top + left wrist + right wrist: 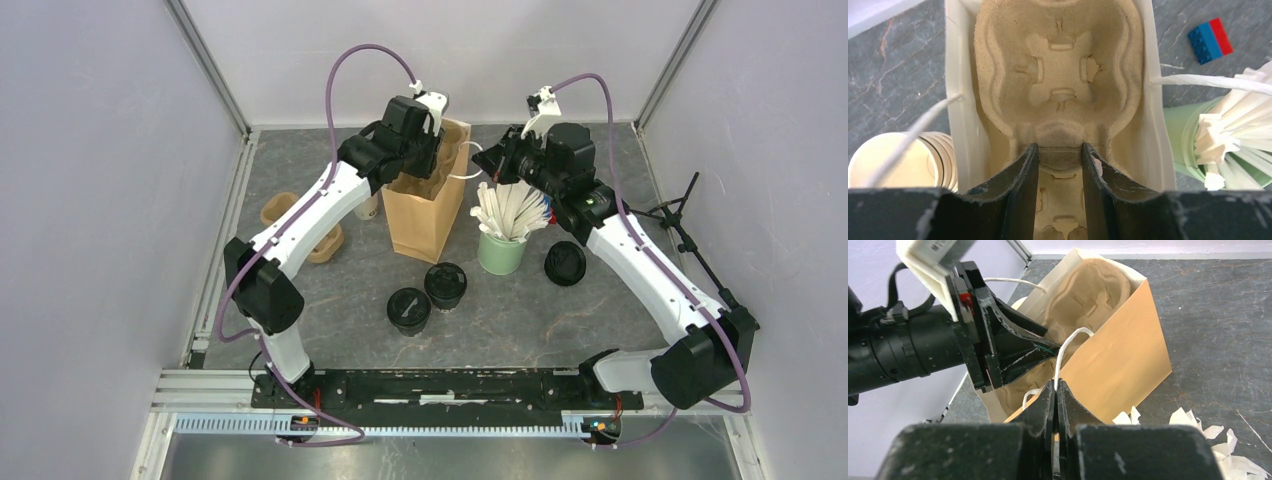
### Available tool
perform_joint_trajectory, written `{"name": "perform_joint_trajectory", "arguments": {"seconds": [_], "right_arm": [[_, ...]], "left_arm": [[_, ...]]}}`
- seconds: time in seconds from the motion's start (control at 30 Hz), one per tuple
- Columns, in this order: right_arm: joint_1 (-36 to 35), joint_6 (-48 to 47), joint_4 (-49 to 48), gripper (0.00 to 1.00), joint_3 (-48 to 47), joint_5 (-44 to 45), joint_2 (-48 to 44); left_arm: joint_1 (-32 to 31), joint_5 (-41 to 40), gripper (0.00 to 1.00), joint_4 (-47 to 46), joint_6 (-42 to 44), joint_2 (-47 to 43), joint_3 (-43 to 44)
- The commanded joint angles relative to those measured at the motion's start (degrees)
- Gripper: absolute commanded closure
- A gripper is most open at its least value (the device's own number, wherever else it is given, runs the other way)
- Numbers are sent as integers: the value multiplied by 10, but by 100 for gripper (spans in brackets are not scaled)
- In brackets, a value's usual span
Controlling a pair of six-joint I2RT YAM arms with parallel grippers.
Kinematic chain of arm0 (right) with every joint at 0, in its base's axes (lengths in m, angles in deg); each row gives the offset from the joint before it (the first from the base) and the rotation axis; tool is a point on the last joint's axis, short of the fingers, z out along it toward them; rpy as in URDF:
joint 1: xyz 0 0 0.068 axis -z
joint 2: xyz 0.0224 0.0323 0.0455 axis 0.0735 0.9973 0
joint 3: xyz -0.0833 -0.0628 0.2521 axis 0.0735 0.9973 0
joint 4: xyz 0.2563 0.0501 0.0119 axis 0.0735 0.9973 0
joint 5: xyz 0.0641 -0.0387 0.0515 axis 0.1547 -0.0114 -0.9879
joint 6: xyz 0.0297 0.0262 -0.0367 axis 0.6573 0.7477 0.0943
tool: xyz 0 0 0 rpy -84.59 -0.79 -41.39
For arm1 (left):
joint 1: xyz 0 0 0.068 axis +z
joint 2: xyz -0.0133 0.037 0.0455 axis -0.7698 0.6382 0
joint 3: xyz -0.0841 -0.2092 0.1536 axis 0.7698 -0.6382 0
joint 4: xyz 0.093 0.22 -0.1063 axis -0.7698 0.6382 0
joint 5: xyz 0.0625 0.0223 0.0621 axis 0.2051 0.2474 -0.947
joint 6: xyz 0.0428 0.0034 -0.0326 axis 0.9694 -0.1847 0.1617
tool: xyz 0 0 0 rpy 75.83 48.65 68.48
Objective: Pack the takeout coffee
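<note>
Two black-lidded clear cups (446, 285): standing unpacked before brown paper bag (425, 215). Left gripper (1060, 148) clamped on beige pulp carrier (1060, 65) inside (seating it, apparently); right gripper (1055, 385) pinching white cord handle (1068, 342). Next: release, fetch cup.

Bright even light, soft shadows, sharp focus

— What's the left arm (320, 205) wearing?
— White shells over black joints; a purple cable (331, 95) is looping from it.
— The right arm (650, 265)?
— Matching, with a green light (592, 200) glowing. The left claw (1060, 150) is showing white scuffs on black fingers (1018, 190).
</note>
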State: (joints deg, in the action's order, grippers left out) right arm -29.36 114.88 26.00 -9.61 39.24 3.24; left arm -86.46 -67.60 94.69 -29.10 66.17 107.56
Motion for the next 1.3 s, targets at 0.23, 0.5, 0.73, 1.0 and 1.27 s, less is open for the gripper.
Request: {"name": "perform_joint_trajectory", "arguments": {"seconds": [0.23,0.5,0.73,1.0,1.27], "right_arm": [[-6,0,-24,100,-19,-6,3],[-21,2,-25,100,-11,-8,3],[-22,0,-24,100,-8,-6,2],[-22,1,-27,100,-3,-4,1],[-22,5,-33,100,6,-2,-5]], "left_arm": [[-5,-27,67,50,-37,15,16],[-5,-32,66,61,-40,37,8],[-6,-32,66,82,-39,50,7],[-7,-23,52,101,-43,48,29],[-8,-14,41,119,-49,35,77]]}}
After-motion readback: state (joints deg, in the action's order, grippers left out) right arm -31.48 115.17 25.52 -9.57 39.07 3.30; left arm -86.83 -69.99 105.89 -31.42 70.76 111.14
